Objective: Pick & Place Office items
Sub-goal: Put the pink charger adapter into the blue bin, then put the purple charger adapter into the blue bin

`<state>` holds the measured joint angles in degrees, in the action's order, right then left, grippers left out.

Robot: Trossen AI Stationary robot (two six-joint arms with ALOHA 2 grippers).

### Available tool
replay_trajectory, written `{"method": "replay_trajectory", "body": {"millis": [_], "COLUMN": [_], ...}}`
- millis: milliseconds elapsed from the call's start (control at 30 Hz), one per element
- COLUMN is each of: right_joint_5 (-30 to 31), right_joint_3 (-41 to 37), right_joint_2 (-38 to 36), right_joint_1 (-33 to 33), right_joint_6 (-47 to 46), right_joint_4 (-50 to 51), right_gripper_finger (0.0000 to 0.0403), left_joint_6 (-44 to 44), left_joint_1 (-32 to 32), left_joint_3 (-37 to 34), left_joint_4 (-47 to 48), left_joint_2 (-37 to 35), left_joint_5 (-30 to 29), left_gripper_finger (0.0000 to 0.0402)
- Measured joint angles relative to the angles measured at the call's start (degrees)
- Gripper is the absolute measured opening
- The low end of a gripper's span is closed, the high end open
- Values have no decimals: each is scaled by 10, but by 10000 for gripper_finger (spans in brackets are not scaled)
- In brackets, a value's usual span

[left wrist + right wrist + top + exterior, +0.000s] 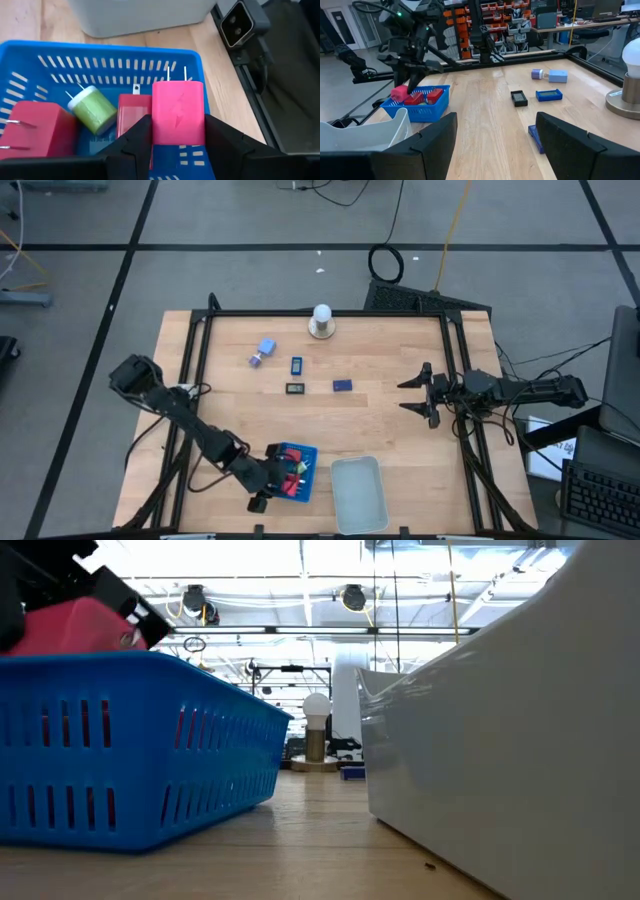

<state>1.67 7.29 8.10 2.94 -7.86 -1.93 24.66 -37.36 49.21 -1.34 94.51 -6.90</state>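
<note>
Hovering left gripper (177,137) clutching pink charger (178,113)

The left gripper (283,478) is reaching over the blue tray (301,453) at the bench's (390,430) near edge, with red pieces (298,471) lying inside it. A grey-white tray (357,494) is sitting just beside the blue one. Farther back, a light blue piece (266,347), a blue rectangle (296,365), a black piece (295,389) and a dark blue piece (342,385) are lying apart on the wood. The right gripper (412,395) is hovering with its fingers spread at the right side.
</note>
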Motion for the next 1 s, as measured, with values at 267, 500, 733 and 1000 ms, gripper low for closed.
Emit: {"method": "replay_trajectory", "body": {"millis": [267, 500, 733, 1000], "right_joint_5": [0, 0, 0, 0], "right_joint_3": [0, 0, 0, 0], "right_joint_2": [0, 0, 0, 0], "right_joint_1": [0, 0, 0, 0], "right_joint_6": [4, 6, 4, 5], "right_joint_4": [0, 0, 0, 0], "right_gripper_finger": [263, 263, 263, 263], "left_joint_6": [38, 72, 71, 29], "left_joint_1": [2, 2, 3, 7], "left_joint_3": [0, 0, 0, -1], "left_joint_4": [0, -3, -3, -13], "left_joint_2": [4, 3, 3, -32], "left_joint_5": [11, 11, 11, 10], "left_gripper_finger": [155, 202, 236, 244]}}
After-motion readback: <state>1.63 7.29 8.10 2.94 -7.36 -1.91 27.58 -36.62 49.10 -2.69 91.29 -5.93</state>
